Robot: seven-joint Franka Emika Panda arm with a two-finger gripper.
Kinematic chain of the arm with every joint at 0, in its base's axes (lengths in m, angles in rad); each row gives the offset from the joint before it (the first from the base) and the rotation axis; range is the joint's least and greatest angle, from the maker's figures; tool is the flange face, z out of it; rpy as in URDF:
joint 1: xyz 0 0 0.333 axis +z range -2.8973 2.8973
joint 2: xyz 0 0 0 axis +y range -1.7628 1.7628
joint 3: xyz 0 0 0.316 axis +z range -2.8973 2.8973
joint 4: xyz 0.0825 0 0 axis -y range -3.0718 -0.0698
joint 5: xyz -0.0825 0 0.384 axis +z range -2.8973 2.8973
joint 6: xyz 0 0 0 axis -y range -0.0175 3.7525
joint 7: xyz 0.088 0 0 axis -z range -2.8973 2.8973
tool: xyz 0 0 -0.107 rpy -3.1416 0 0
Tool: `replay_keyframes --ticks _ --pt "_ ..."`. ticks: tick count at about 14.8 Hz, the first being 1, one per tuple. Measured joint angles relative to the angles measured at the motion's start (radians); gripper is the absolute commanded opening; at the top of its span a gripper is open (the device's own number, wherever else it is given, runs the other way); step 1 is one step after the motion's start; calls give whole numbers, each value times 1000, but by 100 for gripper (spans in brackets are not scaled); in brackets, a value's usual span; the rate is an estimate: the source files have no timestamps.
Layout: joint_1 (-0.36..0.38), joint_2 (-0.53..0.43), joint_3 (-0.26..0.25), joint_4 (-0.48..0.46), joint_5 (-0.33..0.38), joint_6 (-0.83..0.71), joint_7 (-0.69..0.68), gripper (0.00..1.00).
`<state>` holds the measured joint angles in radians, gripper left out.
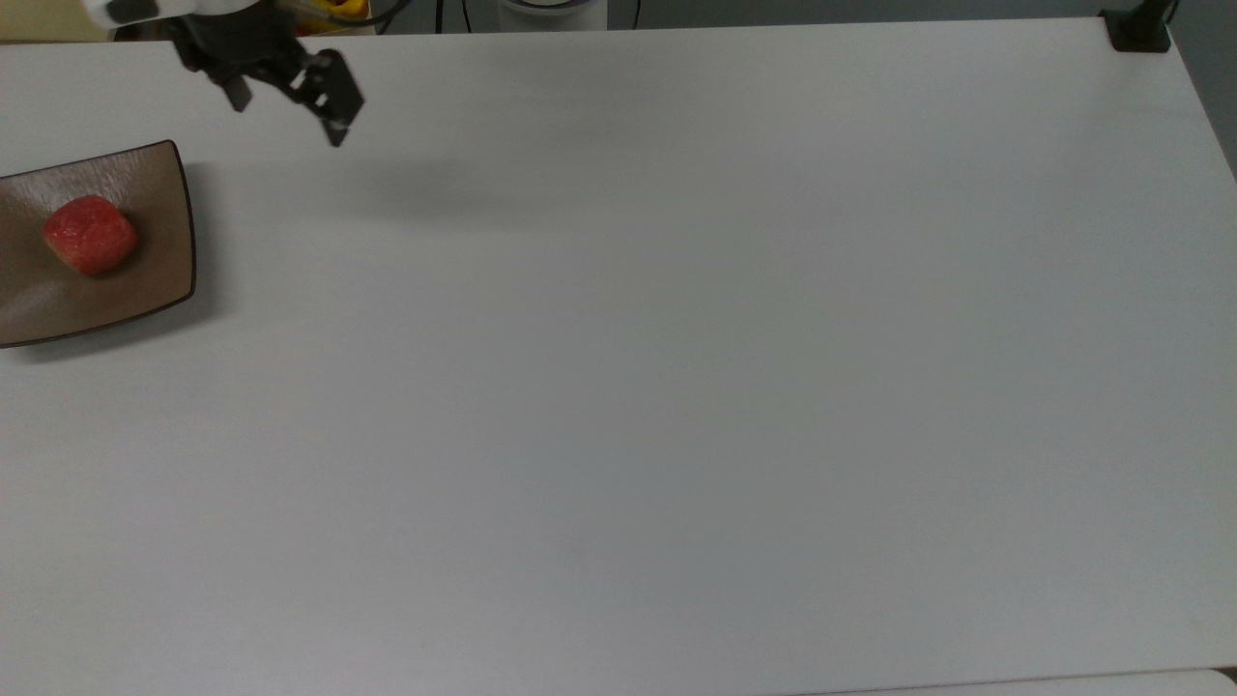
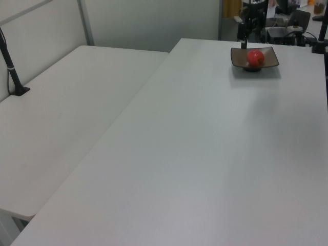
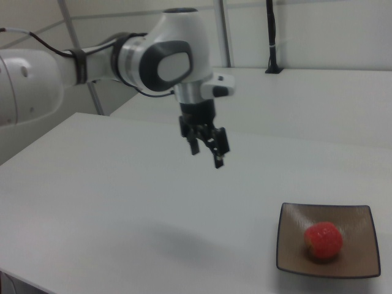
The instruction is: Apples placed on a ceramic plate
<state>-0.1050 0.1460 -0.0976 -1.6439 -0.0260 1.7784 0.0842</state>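
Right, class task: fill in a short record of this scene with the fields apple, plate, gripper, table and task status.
apple: one red apple, resting on the plate near its middle
plate: brown square ceramic plate, flat on the table at the top view's left edge
gripper: gripper open, holding nothing, raised above the table and apart from the plate
table: white table
task status: apple is on the plate

Robotics laboratory: bare white desk (image 1: 676,387), second desk (image 2: 61,113) at 9 o'clock, partition walls (image 2: 148,23), clamped camera post (image 2: 10,66), cluttered equipment (image 2: 287,25) at 1 o'clock.
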Motion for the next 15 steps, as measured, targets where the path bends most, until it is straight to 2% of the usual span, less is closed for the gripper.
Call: replay_keyframes --ticks 5,8,13,15 --pt "0 -72 171 -76 9 -22 42 100" --pt "12 -91 236 -101 9 -20 61 100" --pt "79 -116 251 -156 8 23 60 100" --pt "113 -122 232 -183 7 60 60 100"
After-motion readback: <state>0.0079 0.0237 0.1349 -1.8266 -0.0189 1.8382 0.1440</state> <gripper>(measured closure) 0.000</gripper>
